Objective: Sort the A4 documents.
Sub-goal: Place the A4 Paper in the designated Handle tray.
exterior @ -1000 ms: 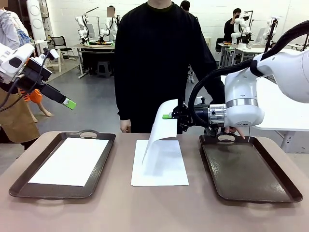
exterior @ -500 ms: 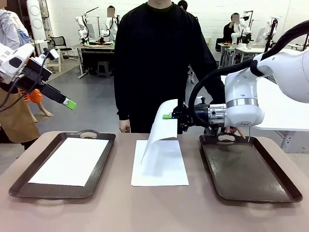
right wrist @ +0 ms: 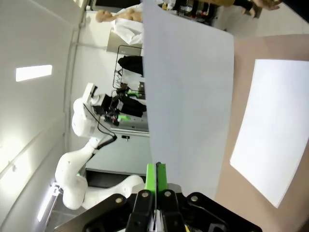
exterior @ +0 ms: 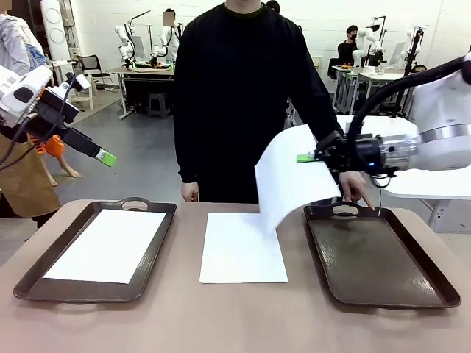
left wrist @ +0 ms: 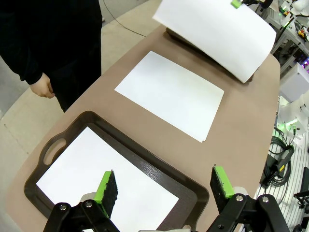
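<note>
The right end effector (exterior: 305,157) pinches one A4 sheet (exterior: 291,180) by its right edge, lifted off the middle sheets (exterior: 243,254) beside the right tray (exterior: 441,293) — likely its destination — the left end effector (left wrist: 164,186) spread, idle.

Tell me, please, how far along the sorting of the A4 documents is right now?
Done: one A4 sheet lies flat in the left tray. In hand: the right gripper is shut on a second sheet, holding it in the air near the right tray. Left: setting that sheet down, then sorting the middle sheet, perhaps more beneath it, on the table. The left gripper is open, holding nothing.
</note>
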